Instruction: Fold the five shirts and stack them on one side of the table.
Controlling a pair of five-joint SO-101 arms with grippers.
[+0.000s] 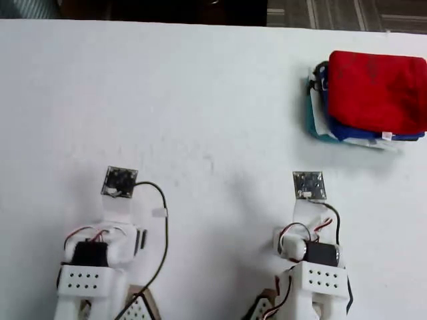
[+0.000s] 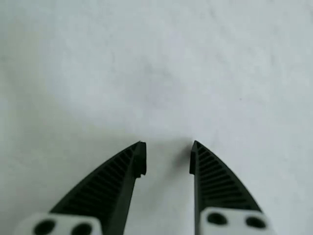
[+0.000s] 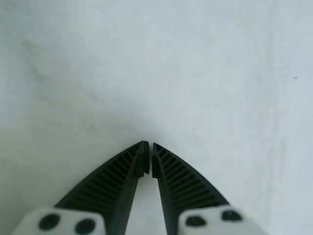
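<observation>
Nearest to us, the left gripper stands partly open, with a clear gap between its black ribbed fingers and nothing held in it. White table lies beneath the tips, though we cannot tell whether they touch it. The right gripper has its fingers drawn together, leaving a thin slit at the tips. Nothing is caught between them, and the same white surface lies below. From above, we see two arms at the near edge, one at the left and the other at the right. They sit well apart, both tucked back and low, each with a small square camera board facing the far side. We cannot tell from above which arm is which. The stack of folded shirts lies at the far right of the table, well apart from both arms. A red shirt is on top, a blue one shows along its near edge, and teal and white edges peek out at its left. Beyond the far edge we see a strip of dark floor.
</observation>
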